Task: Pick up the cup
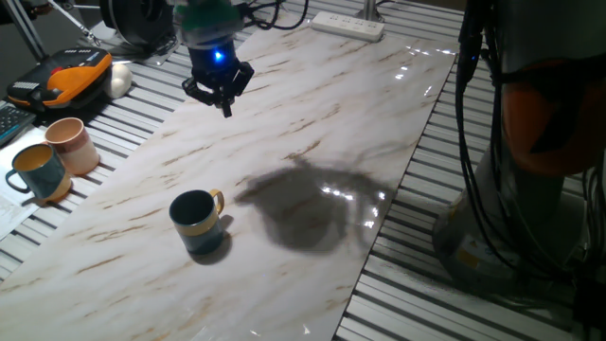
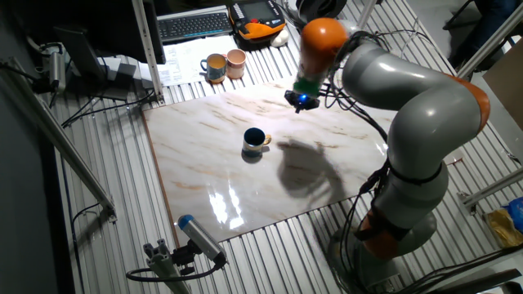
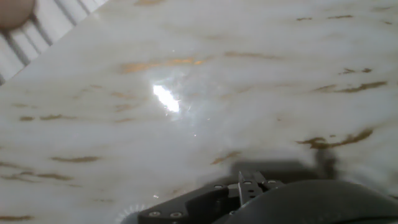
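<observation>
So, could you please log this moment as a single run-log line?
phase: approach | gripper: empty, above marble board, jaws shut | cup: upright on board, untouched, apart from gripper | hand view: no cup

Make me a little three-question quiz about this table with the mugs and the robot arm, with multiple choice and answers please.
1. Where does the cup stand?
A. On the marble slab
B. On the keyboard
C. On the floor

2. How many mugs sit off the slab, on the slatted table?
A. None
B. Two
C. Four

3. What is the gripper doing?
A. Clamping the cup
B. Hovering above the slab, holding nothing
C. Resting inside a mug

Answers: 1 A, it stands upright on the marble slab. 2 B, the pale pink cup and the teal mug sit side by side there. 3 B, it hangs in the air, well away from the cup.
</observation>
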You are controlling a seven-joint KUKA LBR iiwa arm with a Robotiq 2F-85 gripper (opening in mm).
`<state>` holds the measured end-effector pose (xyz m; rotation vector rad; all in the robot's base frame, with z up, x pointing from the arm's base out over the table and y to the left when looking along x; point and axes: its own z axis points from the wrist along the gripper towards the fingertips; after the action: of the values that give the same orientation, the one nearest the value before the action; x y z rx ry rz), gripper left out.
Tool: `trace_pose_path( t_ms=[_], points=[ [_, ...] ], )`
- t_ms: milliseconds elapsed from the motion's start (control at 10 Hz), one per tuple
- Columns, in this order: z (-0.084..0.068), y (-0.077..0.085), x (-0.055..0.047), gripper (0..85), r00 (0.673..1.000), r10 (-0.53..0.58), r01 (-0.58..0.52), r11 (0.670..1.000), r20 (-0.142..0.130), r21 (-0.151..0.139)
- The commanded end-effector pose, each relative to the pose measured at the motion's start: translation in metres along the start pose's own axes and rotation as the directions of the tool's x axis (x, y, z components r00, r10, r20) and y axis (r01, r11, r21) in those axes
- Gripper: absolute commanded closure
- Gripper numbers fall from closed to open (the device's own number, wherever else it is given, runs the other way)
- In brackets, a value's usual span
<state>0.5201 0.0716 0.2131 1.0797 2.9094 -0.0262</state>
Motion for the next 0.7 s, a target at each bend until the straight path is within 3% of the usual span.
trace_pose_path(
  t_ms=[0,100,200,300,500,600],
  points=[
    [0.0003,-0.0005,0.0008,85.0,0.847,0.531,-0.532,0.847,-0.021,-0.005],
    [0.0006,-0.0009,0.0017,85.0,0.85,0.52,-0.526,0.847,-0.082,-0.076],
    [0.0008,-0.0008,0.0025,85.0,0.838,0.54,-0.546,0.834,-0.084,-0.085],
    [0.002,-0.0012,0.0042,85.0,0.846,0.528,-0.533,0.843,-0.074,-0.075],
    [0.0035,0.0004,0.0073,85.0,0.836,0.548,-0.549,0.836,-0.033,-0.006],
    [0.0036,0.0003,0.0072,85.0,0.815,0.577,-0.578,0.816,-0.042,-0.007]
  ],
)
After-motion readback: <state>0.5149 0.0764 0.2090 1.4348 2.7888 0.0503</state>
